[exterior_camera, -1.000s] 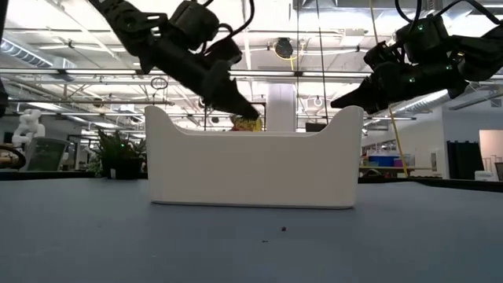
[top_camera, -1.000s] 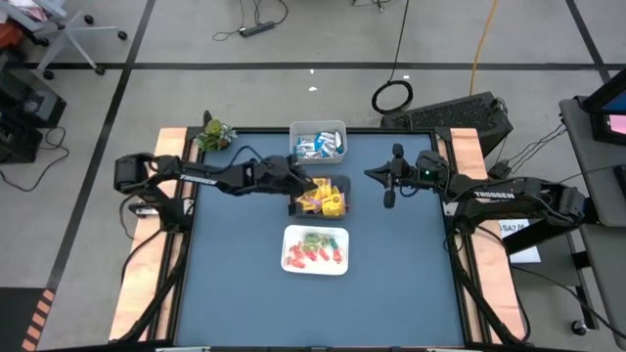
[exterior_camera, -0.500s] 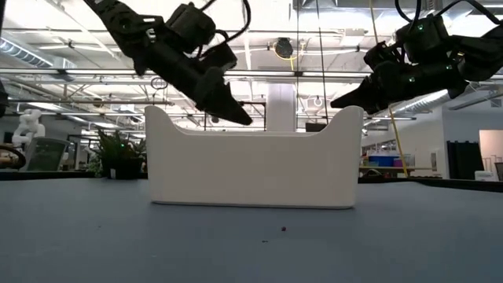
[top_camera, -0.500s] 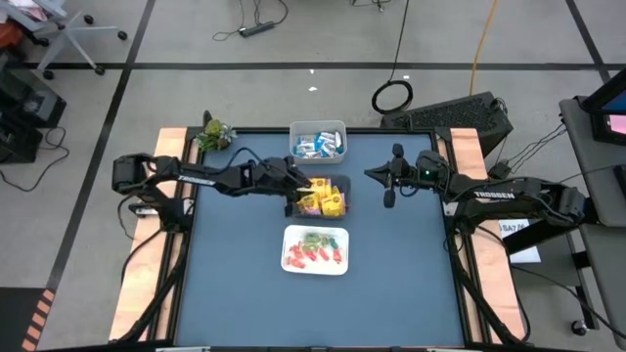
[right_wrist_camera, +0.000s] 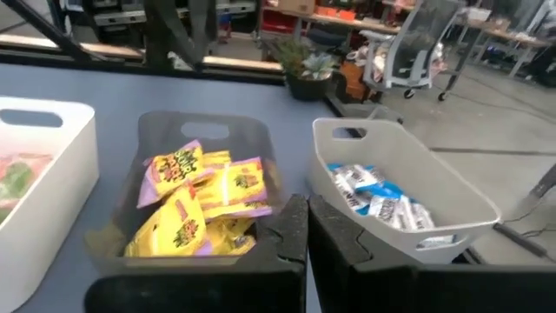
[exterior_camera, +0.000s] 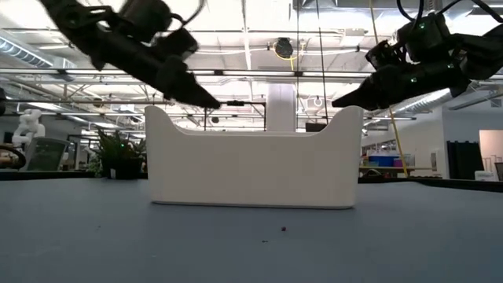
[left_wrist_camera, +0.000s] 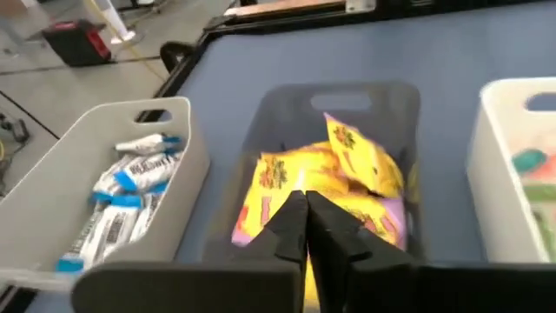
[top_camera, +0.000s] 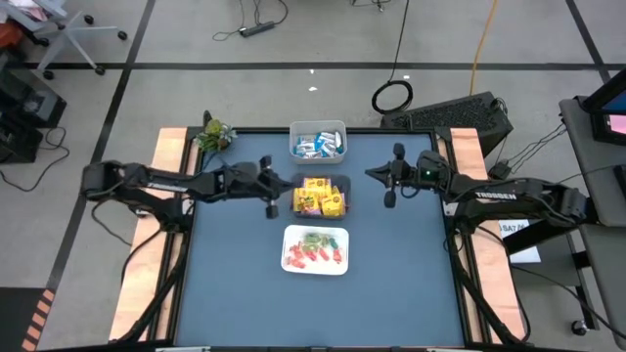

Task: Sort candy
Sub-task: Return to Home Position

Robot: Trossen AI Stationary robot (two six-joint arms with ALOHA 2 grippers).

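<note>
Your left gripper (left_wrist_camera: 305,202) is closed and empty, hovering above the worktop (top_camera: 391,279) just beside the black bin (top_camera: 344,183), which holds the yellow packets (top_camera: 321,199). The right gripper (right_wrist_camera: 307,207), also closed on nothing, waits off the bin's opposite side. Blue-and-white bars (top_camera: 318,147) lie in the gray bin (top_camera: 293,133), and red and green pieces (top_camera: 313,252) in the white bin (top_camera: 289,237). Draw the left arm back at height, clear of the bin walls.

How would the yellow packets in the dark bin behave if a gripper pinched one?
Probably floppy: the yellow packets lie bent and crumpled over each other. Likely light, being thin and flat. Their smooth wrap may slip. The left gripper hangs beside the dark bin, the right gripper on its other side.
</note>
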